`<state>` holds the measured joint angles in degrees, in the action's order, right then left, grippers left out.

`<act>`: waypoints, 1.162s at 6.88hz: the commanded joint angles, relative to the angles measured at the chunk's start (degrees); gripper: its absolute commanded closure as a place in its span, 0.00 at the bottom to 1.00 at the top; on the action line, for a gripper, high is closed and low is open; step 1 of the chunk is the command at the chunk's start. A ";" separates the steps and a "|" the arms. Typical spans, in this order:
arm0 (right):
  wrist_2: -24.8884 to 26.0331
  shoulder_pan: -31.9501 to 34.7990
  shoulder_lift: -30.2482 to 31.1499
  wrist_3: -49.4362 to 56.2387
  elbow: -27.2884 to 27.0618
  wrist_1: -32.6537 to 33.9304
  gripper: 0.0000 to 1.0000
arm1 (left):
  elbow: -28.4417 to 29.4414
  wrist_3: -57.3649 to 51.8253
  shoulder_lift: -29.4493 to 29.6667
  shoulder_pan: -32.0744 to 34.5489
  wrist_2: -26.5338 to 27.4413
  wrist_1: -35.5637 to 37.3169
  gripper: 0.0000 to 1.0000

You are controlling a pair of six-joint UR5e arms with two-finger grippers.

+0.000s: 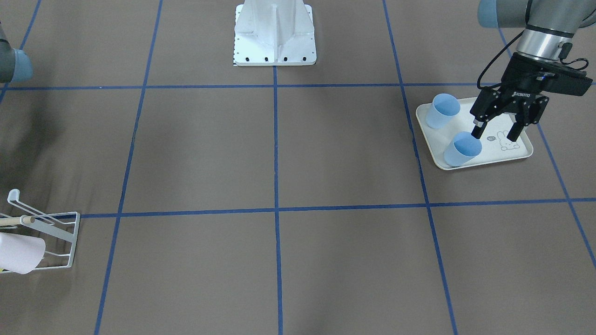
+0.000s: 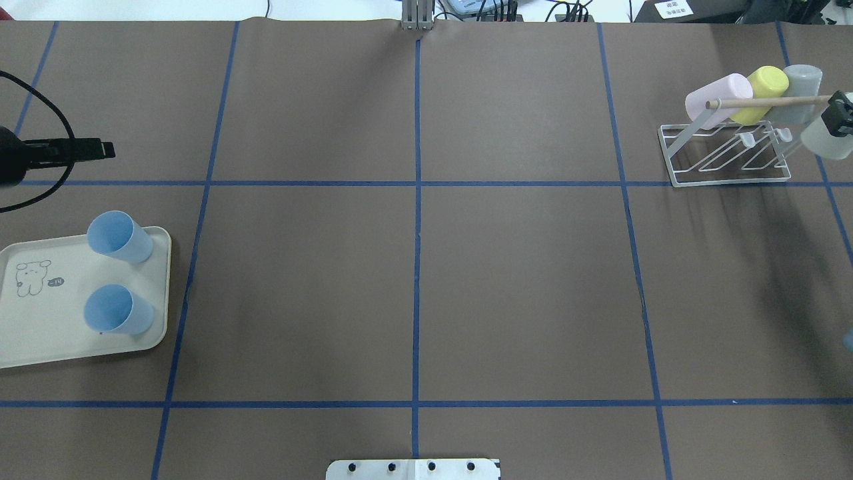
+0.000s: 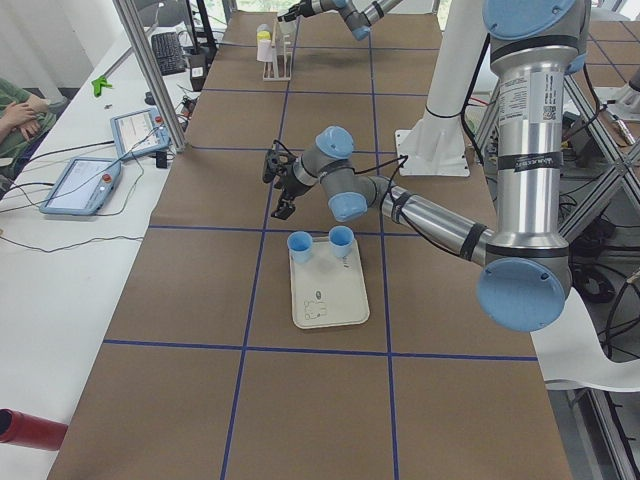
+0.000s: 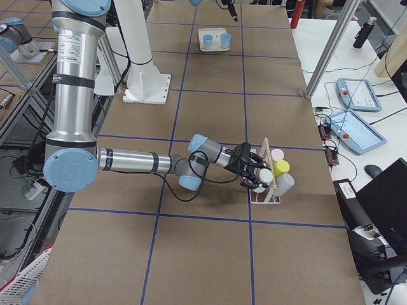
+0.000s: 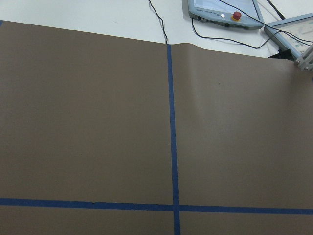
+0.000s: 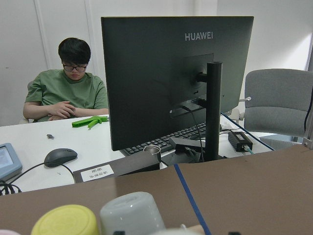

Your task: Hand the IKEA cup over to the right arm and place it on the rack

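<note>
We note the left hand open, hovering above the cream rabbit-print tray at frame right. We'd move it sideways into line, then lower it, fingers straddling the wall of the lower pale blue plastic cup. The right hand sits at the white wire rack; we cannot tell its grip.

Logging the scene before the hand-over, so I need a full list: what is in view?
table paper: one, brown with blue tape grid, whole table
tray: one, cream with rabbit drawing, robot's left end
blue cups: two, pale blue, upright on tray
rack: one, white wire with wooden dowel, robot's right end
rack cups: four, pink, yellow, grey, whitish, at the rack
monitor: one, black, desk beyond the table
person: one, green shirt, seated at desk
robot base: one, white, table's near edge
left gripper: one, black, open over tray
right gripper: one, black, at rack; jaws unclear
</note>
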<state>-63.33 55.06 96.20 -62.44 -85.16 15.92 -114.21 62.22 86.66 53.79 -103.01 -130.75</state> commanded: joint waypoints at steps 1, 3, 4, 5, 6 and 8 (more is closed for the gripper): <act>0.23 -0.04 -0.05 0.83 3.30 -4.81 0.00 | -0.14 0.01 0.00 0.00 0.00 -0.03 0.00; 0.23 0.04 -0.05 2.50 3.16 -7.04 0.00 | -0.31 0.01 -0.09 0.00 0.00 -0.03 0.00; 0.05 0.13 -0.05 2.50 2.02 -7.05 0.00 | -0.32 0.01 -0.35 0.35 -1.04 -0.03 0.00; -1.08 0.22 0.73 2.59 -1.38 -6.79 0.00 | -0.14 -0.08 -0.44 2.61 -4.45 0.06 0.00; -3.62 0.39 1.78 2.59 -4.55 -6.09 0.00 | 0.38 -2.25 -0.53 4.90 -7.35 0.15 0.00; -7.05 0.48 4.15 2.59 -11.65 -1.81 0.00 | 1.69 -10.24 -2.90 7.89 -10.26 1.02 0.00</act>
<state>-68.38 55.49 98.85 -59.86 -91.95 10.95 -113.46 56.00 84.66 59.72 -110.94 -130.35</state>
